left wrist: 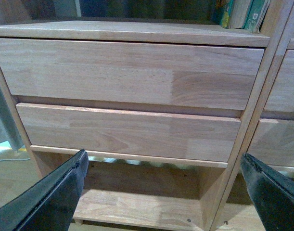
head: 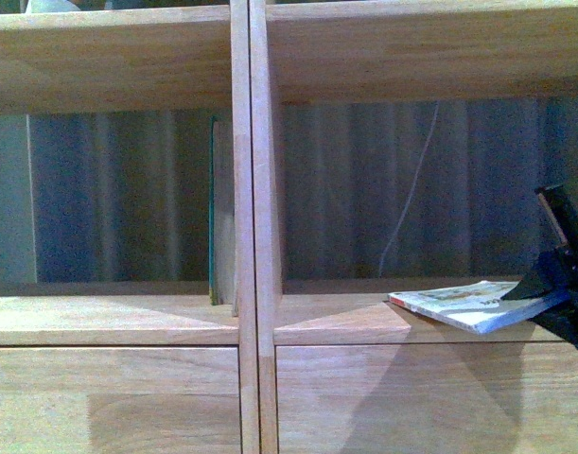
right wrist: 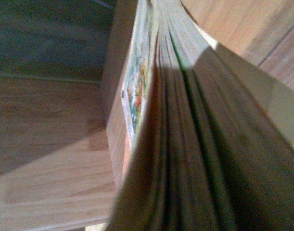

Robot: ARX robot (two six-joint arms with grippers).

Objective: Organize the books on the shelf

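Observation:
The light-wood shelf fills the front view. In its right compartment the pale blue-white paperback lies nearly flat on the board, with my right gripper shut on its right end. The right wrist view shows that paperback close up, page edges fanned, its illustrated cover edge-on; the fingers are hidden. A slim teal-edged book stands upright in the left compartment against the central divider. My left gripper is open, low before the drawer fronts, holding nothing.
A white cable hangs behind the right compartment. The left wrist view shows two drawer fronts, a lower board near the floor and book spines above. A vertical post divides the unit.

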